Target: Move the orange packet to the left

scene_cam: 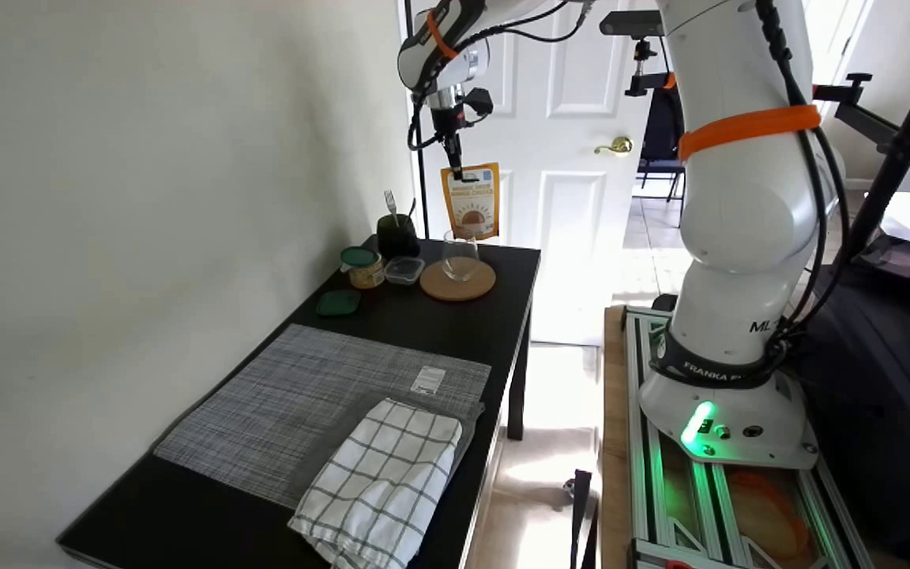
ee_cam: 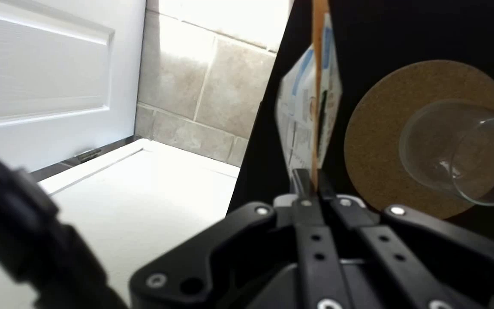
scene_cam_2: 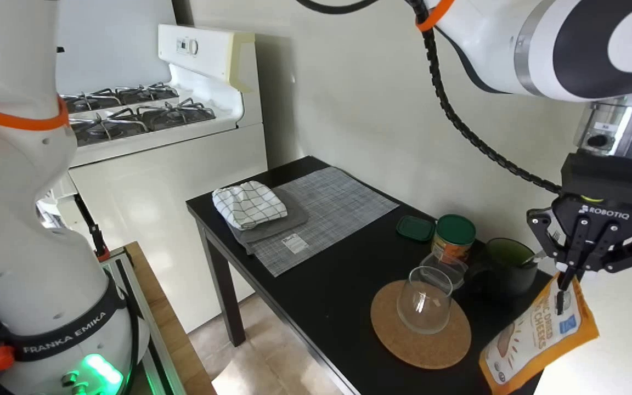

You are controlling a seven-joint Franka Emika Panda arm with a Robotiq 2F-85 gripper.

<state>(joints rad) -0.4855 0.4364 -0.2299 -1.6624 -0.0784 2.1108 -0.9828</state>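
The orange packet [scene_cam: 471, 212] has orange edges and a pale front with a dark round picture. It hangs at the far end of the black table, beyond the glass, in an exterior view. It hangs tilted in an exterior view [scene_cam_2: 535, 334], its lower end in front of the table's near corner. My gripper [scene_cam: 456, 172] is shut on the packet's top edge, as an exterior view shows [scene_cam_2: 564, 288]. In the wrist view, the fingers [ee_cam: 314, 182] pinch the packet [ee_cam: 300, 107], seen edge-on. I cannot tell whether its bottom touches the table.
A clear glass [scene_cam_2: 425, 300] stands on a round tan plate [scene_cam_2: 387, 334] beside the packet. A dark mug [scene_cam: 397, 235] with cutlery, a green-lidded jar [scene_cam_2: 455, 237], a clear container [scene_cam: 404, 270] and a green lid [scene_cam: 338, 303] stand nearby. A grey placemat [scene_cam: 265, 403] and checked cloth [scene_cam: 384, 474] lie farther along.
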